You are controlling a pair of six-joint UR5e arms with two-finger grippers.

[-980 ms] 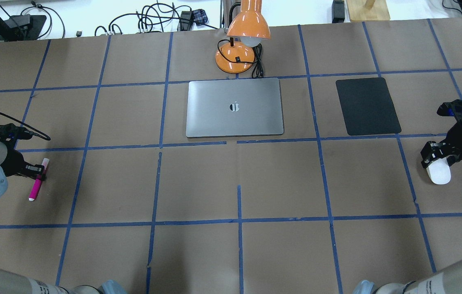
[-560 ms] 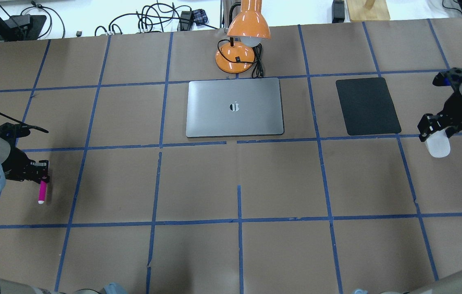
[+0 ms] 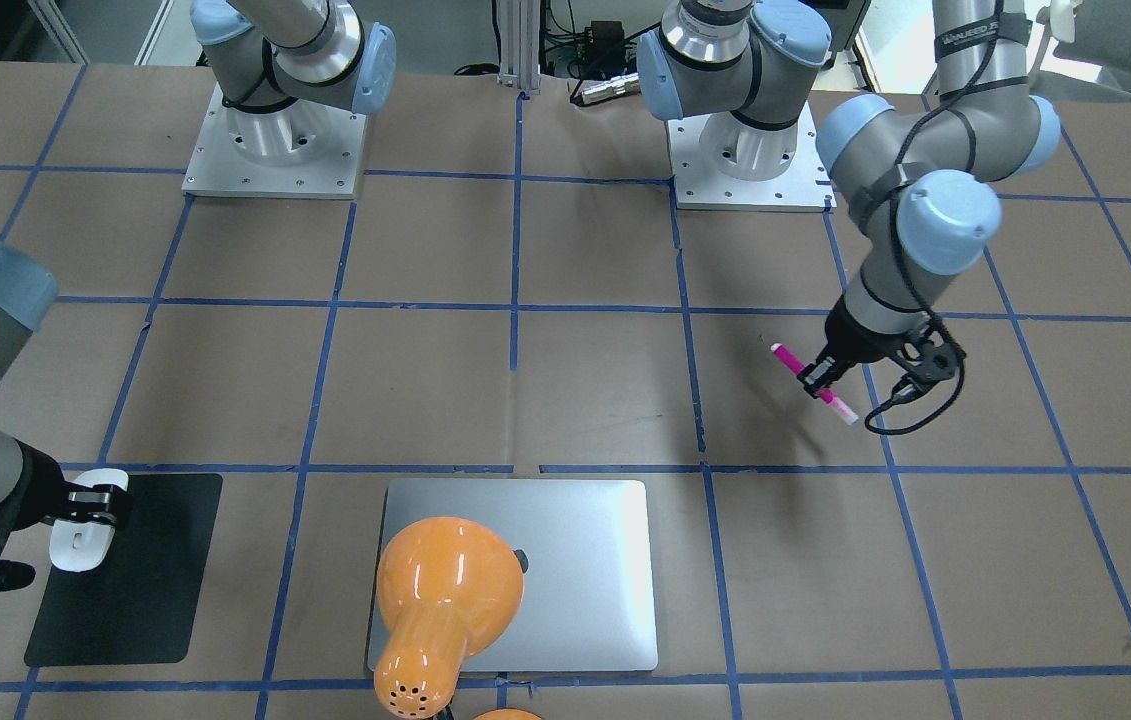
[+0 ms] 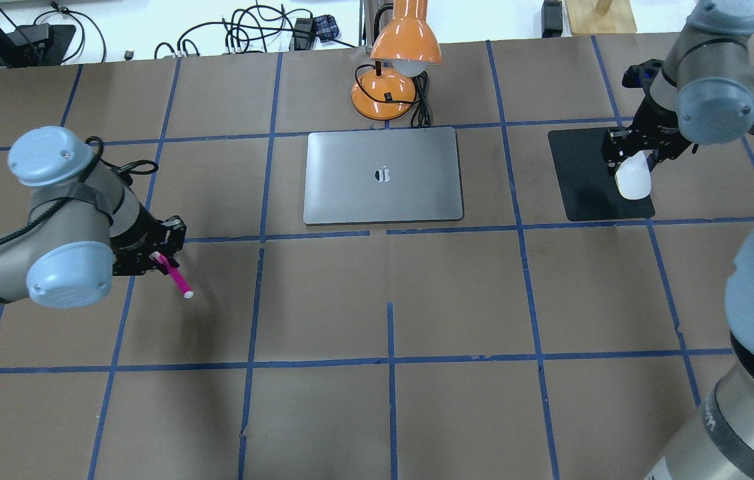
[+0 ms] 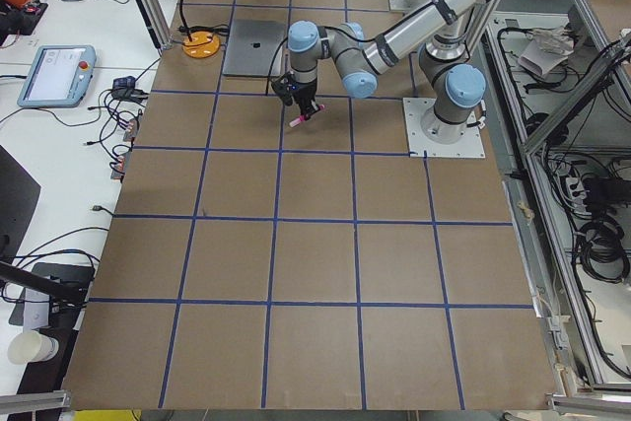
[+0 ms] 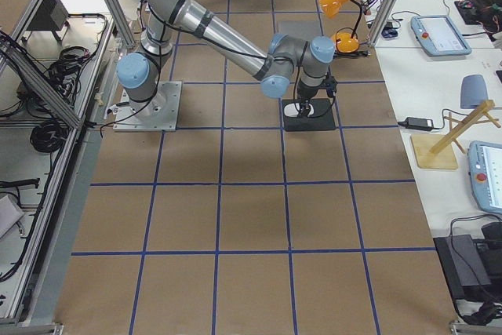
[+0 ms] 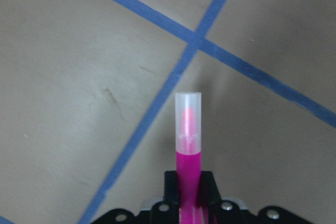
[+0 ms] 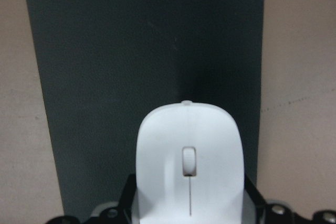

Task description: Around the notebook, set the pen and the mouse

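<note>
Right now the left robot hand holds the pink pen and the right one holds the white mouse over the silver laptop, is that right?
Not quite. The left gripper does hold the pink pen, and the right gripper holds the white mouse, but over the black mat, not the silver laptop. The overhead exterior view shows this.

Grey tubular arms, pale-blue joint caps
</note>
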